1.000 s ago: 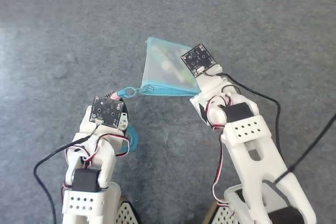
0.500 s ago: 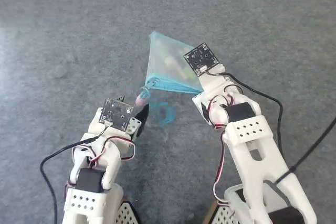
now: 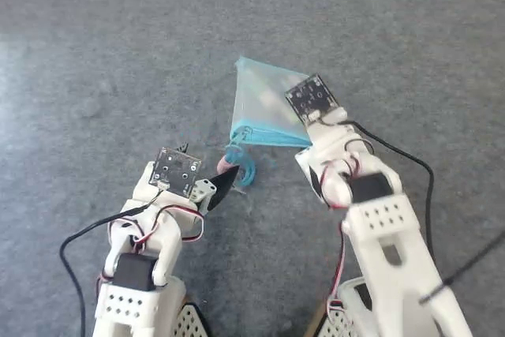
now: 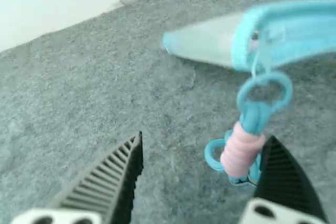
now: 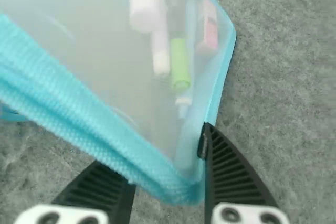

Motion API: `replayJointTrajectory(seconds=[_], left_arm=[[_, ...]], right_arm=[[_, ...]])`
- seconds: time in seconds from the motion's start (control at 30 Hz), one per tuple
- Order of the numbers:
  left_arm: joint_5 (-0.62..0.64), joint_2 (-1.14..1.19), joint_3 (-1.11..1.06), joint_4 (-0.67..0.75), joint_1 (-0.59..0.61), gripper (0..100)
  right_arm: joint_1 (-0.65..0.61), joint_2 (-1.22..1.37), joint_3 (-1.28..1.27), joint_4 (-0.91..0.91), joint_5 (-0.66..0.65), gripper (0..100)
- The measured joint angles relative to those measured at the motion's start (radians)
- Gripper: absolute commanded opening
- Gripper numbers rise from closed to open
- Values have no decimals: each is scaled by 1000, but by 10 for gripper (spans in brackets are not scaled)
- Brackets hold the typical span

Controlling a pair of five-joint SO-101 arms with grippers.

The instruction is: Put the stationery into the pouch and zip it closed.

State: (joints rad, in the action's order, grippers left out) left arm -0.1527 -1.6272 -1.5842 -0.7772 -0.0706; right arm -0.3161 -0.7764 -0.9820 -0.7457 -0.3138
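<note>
1. My right claw [image 5: 155, 148] is opening around the pouch's zipper-end corner near the table [image 3: 95, 69] middle; pens [image 5: 178, 72] are showing inside.
2. My left claw [image 4: 206, 140] is hanging spread beside the zipper pull [image 4: 242, 149], gripping nothing.

One pouch [image 3: 264, 104], two arms [image 3: 150, 258], one zipper cord [image 3: 241, 165]

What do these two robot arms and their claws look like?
The left arm and right arm are white plastic with rows of small holes and black motor blocks. Thin red, white and black wires loop at the joints; a thicker black cable trails off. A black square circuit board tops each wrist. The left gripper and right gripper have black, pointed, ridged fingers.
</note>
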Motion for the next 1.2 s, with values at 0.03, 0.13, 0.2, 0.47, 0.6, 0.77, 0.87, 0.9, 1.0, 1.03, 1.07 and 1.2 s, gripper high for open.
replayJointTrajectory(seconds=[0.03,0.13,0.2,0.47,0.6,0.77,0.87,0.9,1.0,1.03,1.07,1.2], left_arm=[[0,0,2,-3,0,341],[0,0,6,-6,0,341],[0,0,6,-6,0,341],[0,0,6,-6,0,340],[0,0,6,-6,0,340],[0,0,6,-6,8,339],[0,0,6,-6,15,339],[0,0,6,-6,15,339],[0,2,6,-6,15,339],[0,2,6,-6,15,338],[0,2,6,-6,15,338],[0,2,6,-6,15,338]], right_arm=[[0,-41,-20,0,0,219],[0,-147,-71,0,0,232],[2,-187,-94,0,0,234],[0,-210,-110,-43,-21,456],[-38,-210,-120,-91,-55,486],[-46,-210,-120,-120,-61,403],[-46,-210,-120,-170,-57,356],[-40,-210,-117,-186,-49,354],[-6,-173,-63,-216,-40,385],[8,-138,-35,-224,-37,401],[20,-92,-6,-229,-37,415],[40,135,110,-229,-49,429]])
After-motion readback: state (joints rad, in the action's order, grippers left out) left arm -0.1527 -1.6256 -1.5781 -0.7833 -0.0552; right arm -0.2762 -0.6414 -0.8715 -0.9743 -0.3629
